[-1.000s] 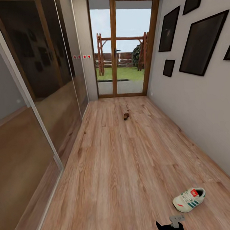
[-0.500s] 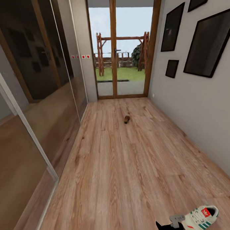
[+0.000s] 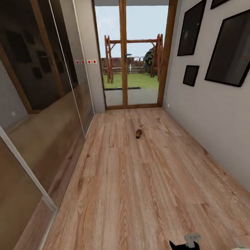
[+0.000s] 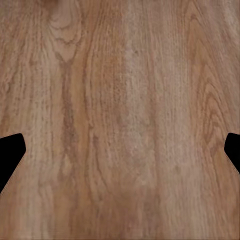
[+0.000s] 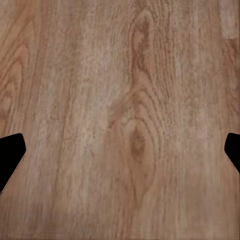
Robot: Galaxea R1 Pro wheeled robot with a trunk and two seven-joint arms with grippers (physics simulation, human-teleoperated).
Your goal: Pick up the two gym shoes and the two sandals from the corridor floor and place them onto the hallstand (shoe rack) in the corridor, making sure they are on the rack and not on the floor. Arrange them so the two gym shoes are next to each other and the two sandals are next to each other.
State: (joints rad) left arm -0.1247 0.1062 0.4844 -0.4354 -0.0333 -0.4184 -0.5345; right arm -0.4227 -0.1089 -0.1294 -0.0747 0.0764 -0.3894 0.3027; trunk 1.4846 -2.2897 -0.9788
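Note:
One dark brown sandal (image 3: 139, 133) lies alone on the corridor floor (image 3: 141, 189), far ahead near the glass door. A pale sliver at the lower right edge may be a gym shoe (image 3: 244, 248); too little shows to be sure. The hallstand is out of view. My left gripper (image 4: 120, 150) is open over bare wood planks, its black fingertips (image 4: 10, 155) wide apart with nothing between them. My right gripper (image 5: 120, 150) is also open over bare floor. A black and grey piece of my right arm (image 3: 187, 244) pokes in at the lower edge of the head view.
Mirrored sliding wardrobe doors (image 3: 38, 106) line the left side. A grey wall with dark picture frames (image 3: 227, 53) runs along the right. A wood-framed glass door (image 3: 135, 56) closes the far end. Wood-plank floor stretches between the two walls.
The whole head view has advanced down the corridor. The gym shoe has slid out past the lower right edge, and the door and walls look closer. Both grippers look unchanged.

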